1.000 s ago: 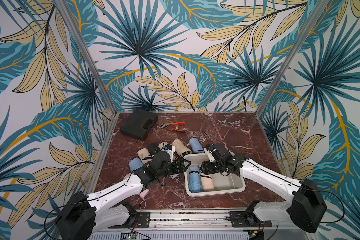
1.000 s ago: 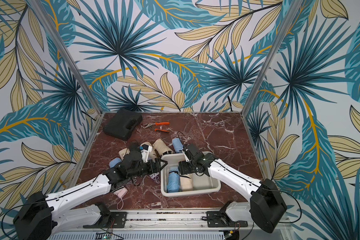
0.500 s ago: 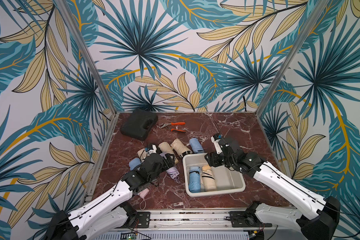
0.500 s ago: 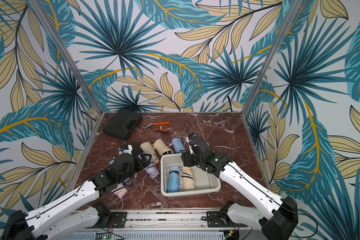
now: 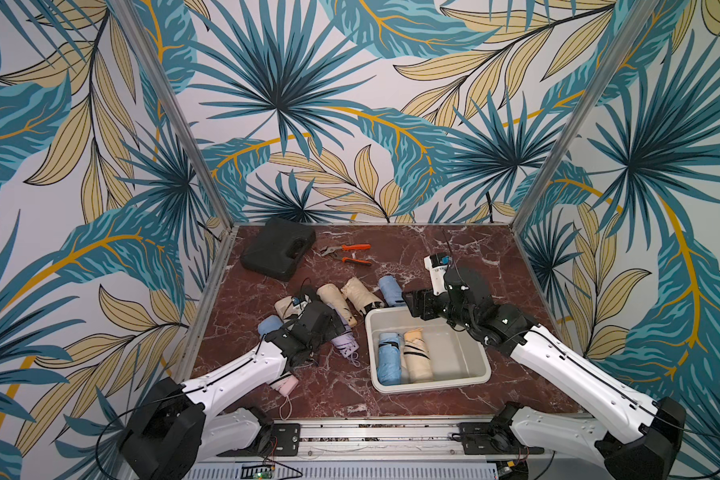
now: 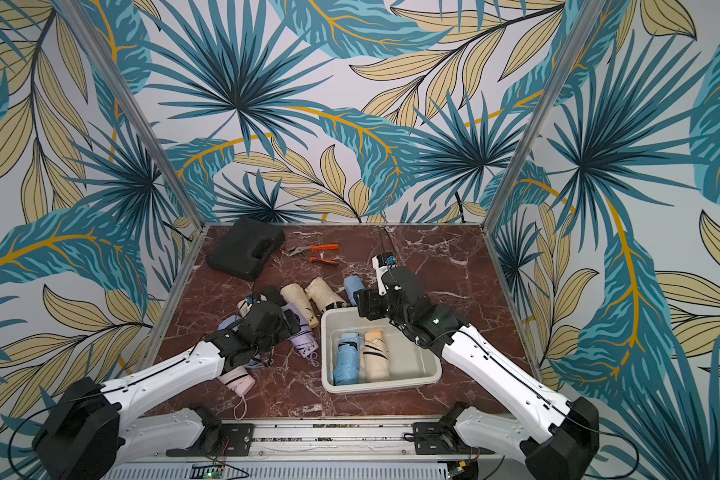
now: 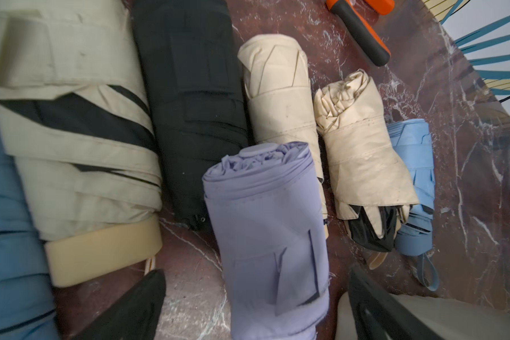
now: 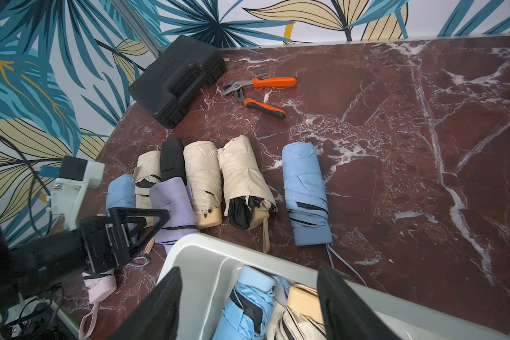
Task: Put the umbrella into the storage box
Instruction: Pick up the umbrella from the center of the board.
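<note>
**Lot: folded umbrellas and storage box, on table**

1. Lilac umbrella (image 7: 265,235) (image 5: 344,343): lying folded on the table (image 5: 433,257), outside the storage box and near its left wall, pressing close against a black umbrella (image 7: 189,103) and a beige umbrella (image 7: 280,97)
2. Left jaws: standing wide apart and straddling the lilac umbrella, one finger (image 7: 130,309) showing on each side of it in the left wrist view, not closing on it and gripping nothing
3. Storage box (image 5: 454,353) (image 6: 408,361): white tub sitting at the near middle of the table, holding two folded umbrellas side by side against its left wall, a light blue one (image 5: 389,357) and a beige one with black bands (image 5: 416,357); its right half is showing bare floor
4. Right jaws: hovering over the far left corner of the storage box, parted and carrying nothing; the two boxed umbrellas are showing below them in the right wrist view
5. Loose umbrellas, all lying on the table beyond and left of the box:
   - blue (image 8: 121,191)
   - beige with black bands (image 8: 146,173)
   - rumpled beige (image 8: 242,176)
   - light blue (image 8: 304,191), lying slightly apart from the row
   - pink (image 5: 285,384), lying partly under the left arm
6. Black case (image 5: 277,253): resting at the far left corner of the table
7. Orange-handled pliers (image 5: 350,253): lying open just beside the case
</note>
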